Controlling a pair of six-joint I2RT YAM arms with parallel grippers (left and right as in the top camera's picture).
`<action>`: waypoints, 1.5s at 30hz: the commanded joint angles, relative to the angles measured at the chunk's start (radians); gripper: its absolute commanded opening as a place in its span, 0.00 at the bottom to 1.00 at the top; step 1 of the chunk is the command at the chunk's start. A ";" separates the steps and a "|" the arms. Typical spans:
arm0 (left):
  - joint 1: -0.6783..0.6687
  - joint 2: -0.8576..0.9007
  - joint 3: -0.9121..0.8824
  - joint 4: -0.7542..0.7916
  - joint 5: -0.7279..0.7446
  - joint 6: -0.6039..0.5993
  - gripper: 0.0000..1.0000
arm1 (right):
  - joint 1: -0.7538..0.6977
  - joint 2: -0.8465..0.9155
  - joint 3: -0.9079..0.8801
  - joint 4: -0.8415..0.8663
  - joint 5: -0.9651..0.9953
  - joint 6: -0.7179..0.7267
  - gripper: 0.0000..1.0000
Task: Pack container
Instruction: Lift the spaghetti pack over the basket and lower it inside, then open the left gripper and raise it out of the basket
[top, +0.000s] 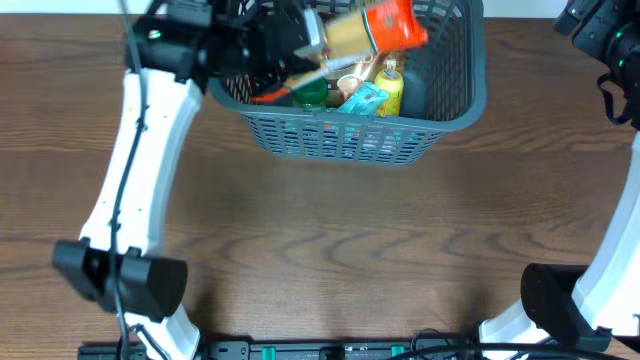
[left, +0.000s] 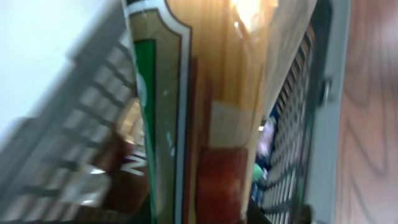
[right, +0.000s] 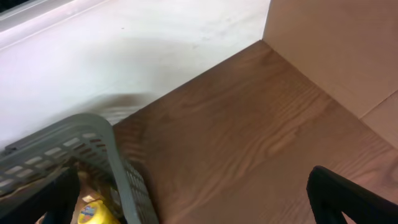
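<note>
1. Overhead: the large dark grey plastic rectangular basket with slotted lattice walls (top: 340, 140) stands at the far middle of the brown wood-grain worktop (top: 330, 250); the left fingers (top: 295, 45) are clamped on a long tan packet with an orange end (top: 365, 30), which is held tilted over the basket's open top; inside lie a yellow bottle (top: 390, 88), a blue packet (top: 362, 100) and a green item (top: 310, 95); the right fingers (top: 598, 30) hang at the far right corner, well apart from the basket.
2. Left wrist: the tan packet fills the view, showing a green panel edged in white; the basket's lattice walls run on either side of it; a strip of worktop shows at the right edge.
3. Right wrist: the right fingers stand wide apart, with worktop and part of the basket seen between them; one corner of the basket sits at lower left with a yellow object (right: 93, 211) inside; a white wall (right: 124, 43) rises behind.
</note>
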 joint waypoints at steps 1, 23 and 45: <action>-0.022 0.012 0.024 -0.011 0.065 0.147 0.06 | -0.006 0.003 0.001 -0.002 0.010 0.014 0.99; -0.054 0.113 0.024 -0.037 -0.017 0.142 0.98 | -0.006 0.003 0.001 -0.002 0.010 0.014 0.99; -0.053 -0.181 0.027 0.324 -0.904 -0.681 0.98 | -0.006 0.003 0.001 -0.002 0.010 0.014 0.99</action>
